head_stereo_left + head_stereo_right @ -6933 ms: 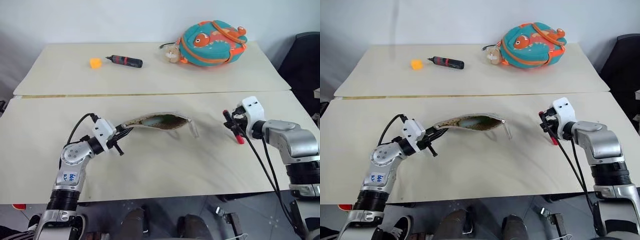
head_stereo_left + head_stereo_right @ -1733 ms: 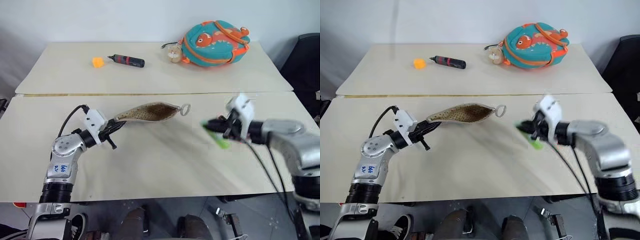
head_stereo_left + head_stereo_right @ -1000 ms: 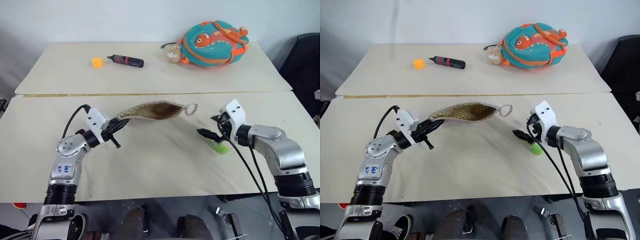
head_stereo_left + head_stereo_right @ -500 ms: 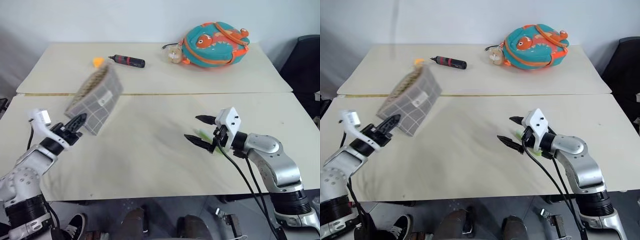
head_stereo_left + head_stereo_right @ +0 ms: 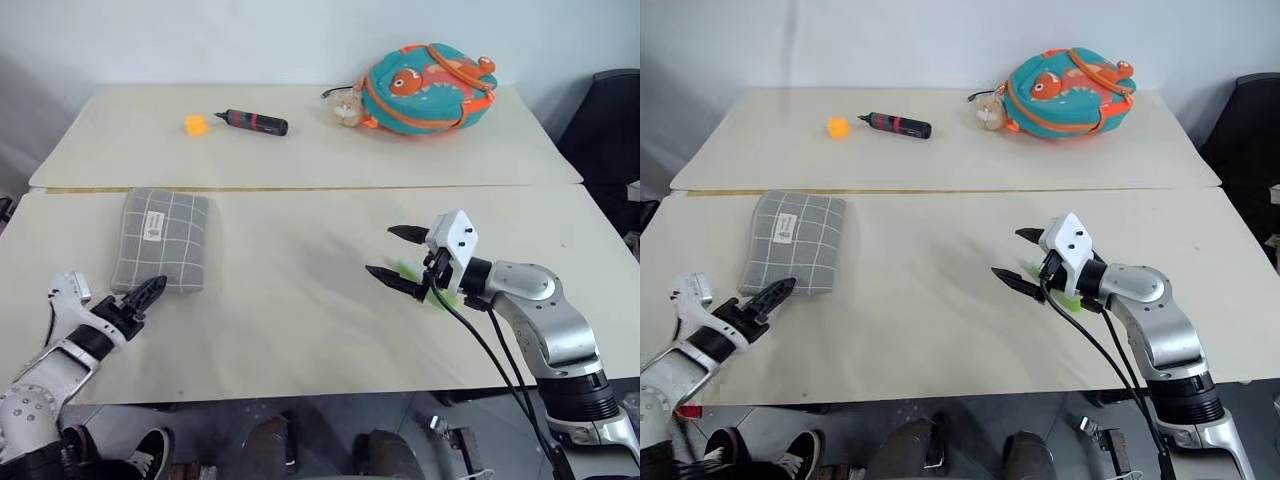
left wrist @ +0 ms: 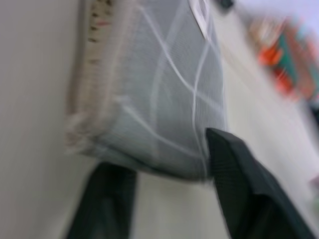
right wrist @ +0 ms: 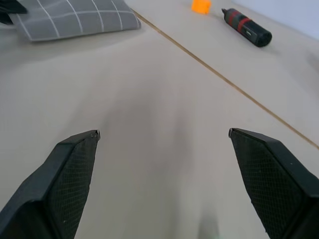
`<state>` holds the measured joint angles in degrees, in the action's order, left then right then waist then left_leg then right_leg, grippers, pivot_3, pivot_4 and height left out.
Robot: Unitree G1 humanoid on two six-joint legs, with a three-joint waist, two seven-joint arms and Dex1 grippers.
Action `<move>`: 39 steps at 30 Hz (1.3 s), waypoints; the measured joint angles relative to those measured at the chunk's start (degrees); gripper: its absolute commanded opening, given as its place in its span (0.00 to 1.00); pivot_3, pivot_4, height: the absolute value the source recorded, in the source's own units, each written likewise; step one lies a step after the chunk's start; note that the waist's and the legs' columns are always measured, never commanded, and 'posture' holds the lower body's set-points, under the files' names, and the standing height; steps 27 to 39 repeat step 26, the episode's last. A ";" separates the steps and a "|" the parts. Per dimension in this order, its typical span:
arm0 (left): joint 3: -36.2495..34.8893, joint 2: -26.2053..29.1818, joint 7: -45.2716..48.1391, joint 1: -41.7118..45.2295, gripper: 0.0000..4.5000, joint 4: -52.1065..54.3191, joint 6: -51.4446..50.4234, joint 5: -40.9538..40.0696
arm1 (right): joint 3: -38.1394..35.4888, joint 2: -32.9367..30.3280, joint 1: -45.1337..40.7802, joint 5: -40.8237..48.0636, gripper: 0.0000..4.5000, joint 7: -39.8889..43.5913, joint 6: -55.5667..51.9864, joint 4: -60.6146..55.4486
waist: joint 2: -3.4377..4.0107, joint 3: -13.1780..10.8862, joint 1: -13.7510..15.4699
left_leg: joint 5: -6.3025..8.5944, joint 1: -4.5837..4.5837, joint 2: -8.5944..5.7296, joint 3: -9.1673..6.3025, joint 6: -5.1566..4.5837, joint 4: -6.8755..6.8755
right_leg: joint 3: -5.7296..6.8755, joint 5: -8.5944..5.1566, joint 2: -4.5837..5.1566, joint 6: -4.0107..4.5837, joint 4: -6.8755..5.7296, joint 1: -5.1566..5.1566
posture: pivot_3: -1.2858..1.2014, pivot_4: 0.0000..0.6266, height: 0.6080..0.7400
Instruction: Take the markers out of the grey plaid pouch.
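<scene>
The grey plaid pouch point(image 5: 162, 240) lies flat at the left of the near table, label side up. My left gripper point(image 5: 143, 296) sits low at the pouch's near end. In the left wrist view its fingers point(image 6: 239, 179) stand apart at that end of the pouch point(image 6: 164, 99), gripping nothing, so it is open. My right gripper point(image 5: 380, 251) hovers wide open over the table's right half. A bright green marker point(image 5: 443, 299) lies on the table just behind and under its fingers, partly hidden by them.
On the far table lie a teal-and-orange fish backpack point(image 5: 428, 87), a black-and-red pen-shaped tool point(image 5: 253, 122) and a small orange cube point(image 5: 194, 124). A seam point(image 5: 300, 187) divides the two tables. The wide stretch between pouch and right gripper is bare tabletop.
The left gripper swung the pouch to the left, let it go and drew back and down; the pouch now lies flat. The right gripper rose, moved left and opened wide over the green marker.
</scene>
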<state>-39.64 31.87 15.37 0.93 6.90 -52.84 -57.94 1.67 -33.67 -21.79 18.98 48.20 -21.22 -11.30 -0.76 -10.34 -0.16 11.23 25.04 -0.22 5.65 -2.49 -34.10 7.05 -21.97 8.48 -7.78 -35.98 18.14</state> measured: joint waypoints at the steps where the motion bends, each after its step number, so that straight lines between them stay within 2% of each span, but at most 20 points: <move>1: 0.10 1.08 2.04 -1.48 0.67 1.21 1.54 0.87 | 0.01 -0.14 0.02 0.03 0.97 0.31 0.00 -0.03 | -0.01 0.00 -0.03 | 0.03 0.02 0.01 0.02 0.06 0.01 | -0.01 -0.01 0.01 0.01 0.00 0.04 | 0.52 0.24 1.00; 4: 3.09 7.60 11.42 -9.94 0.67 6.00 9.11 8.66 | -0.32 -2.02 0.88 0.11 0.97 1.25 -0.07 -0.14 | -0.04 0.01 -0.06 | 0.11 0.03 0.00 0.37 0.18 0.19 | -0.27 0.00 0.01 0.01 0.04 0.29 | 0.52 0.24 1.00; 6: 4.16 9.93 17.60 -15.00 0.67 8.81 14.52 12.86 | -1.24 -2.89 1.93 0.33 0.97 1.53 -0.14 -0.17 | -0.03 0.01 -0.05 | 0.12 0.01 0.01 0.59 0.19 0.33 | -0.37 -0.01 0.01 0.01 0.12 0.41 | 0.52 0.24 1.00; 10: 3.74 12.80 30.99 -19.39 0.67 11.02 24.17 16.06 | -2.83 -4.98 2.83 0.75 0.97 2.14 -0.36 -0.17 | -0.01 0.00 0.16 | 0.14 0.03 0.20 0.65 0.27 0.37 | -0.61 -0.05 0.08 0.10 0.39 0.45 | 0.52 0.24 1.00; 12: 2.76 13.45 34.15 -18.82 0.67 10.51 27.52 17.07 | -4.41 -5.62 3.02 0.89 0.97 2.27 -0.37 0.06 | 0.01 -0.01 0.14 | 0.14 0.01 0.23 0.79 0.28 0.47 | -0.77 -0.06 0.10 0.11 0.44 0.47 | 0.52 0.24 1.00; 17: 2.19 12.63 32.06 -12.82 0.67 3.63 35.04 22.59 | -9.52 -8.69 3.35 1.19 0.97 2.25 0.94 6.93 | 0.01 -0.01 0.15 | 0.16 -0.01 0.28 0.83 0.23 0.43 | -0.74 -0.02 0.11 0.12 0.34 0.50 | 0.52 0.24 1.00; 22: 1.93 11.24 28.32 -12.36 0.67 -0.02 35.63 25.72 | -14.65 -10.02 4.03 0.46 0.97 1.12 4.15 14.94 | 0.00 -0.01 -0.22 | 0.10 -0.06 0.34 0.93 -0.15 0.28 | -0.69 0.01 0.11 0.07 0.11 0.50 | 0.52 0.24 1.00; 26: 1.94 10.84 28.47 -12.37 0.67 -0.88 36.53 26.13 | -15.78 -9.75 4.45 -1.74 0.97 -2.01 7.92 19.67 | 0.01 -0.01 -0.43 | 0.10 -0.11 0.36 0.98 -0.14 0.26 | -0.67 0.01 0.12 0.07 0.06 0.51 | 0.52 0.24 1.00; 39: 1.94 10.84 28.47 -12.37 0.67 -0.88 36.53 26.13 | -15.78 -9.75 4.45 -1.74 0.97 -2.01 7.92 19.67 | 0.01 -0.01 -0.43 | 0.10 -0.11 0.36 0.98 -0.14 0.26 | -0.67 0.01 0.12 0.07 0.06 0.51 | 0.52 0.24 1.00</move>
